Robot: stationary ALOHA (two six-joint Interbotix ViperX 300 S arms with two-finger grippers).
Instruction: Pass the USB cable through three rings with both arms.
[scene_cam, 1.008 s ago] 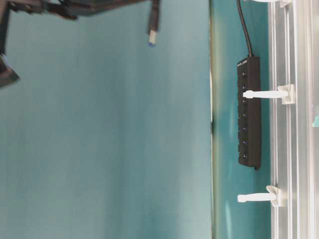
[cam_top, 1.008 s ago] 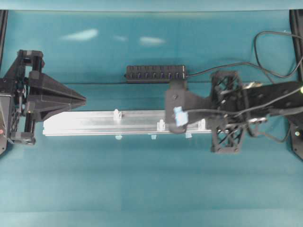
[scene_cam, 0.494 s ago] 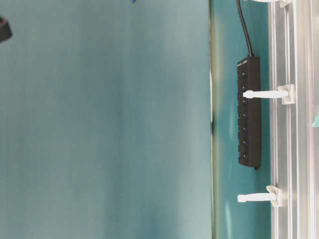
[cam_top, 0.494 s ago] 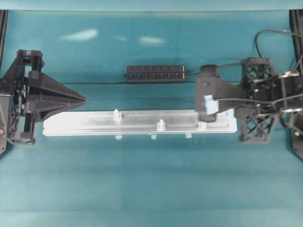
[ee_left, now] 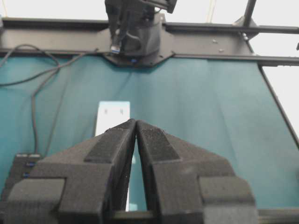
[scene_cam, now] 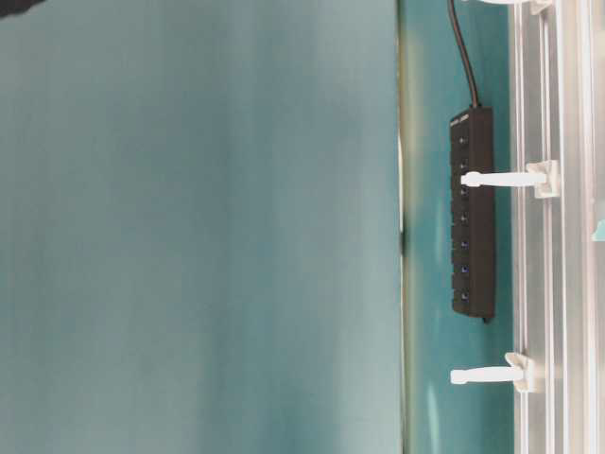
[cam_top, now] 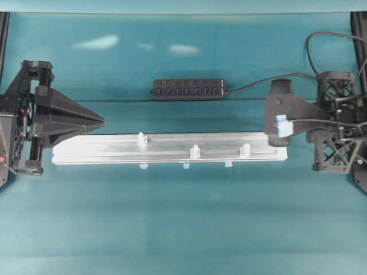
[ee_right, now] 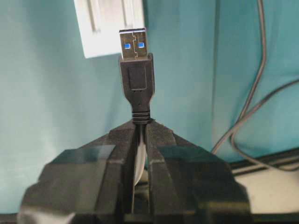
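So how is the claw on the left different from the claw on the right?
The right gripper pinches the USB cable just behind its plug; the left gripper holds nothing. From overhead the left gripper sits over the rail's left end, the right above its right end. Both are black, wedge-shaped, jaws together.

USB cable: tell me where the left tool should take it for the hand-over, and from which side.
Take the USB cable by its dark moulded plug body, behind the metal tip. The right tool pinches the cord just below, so the plug sticks out free. The left tool should probably meet it head-on along the rail.
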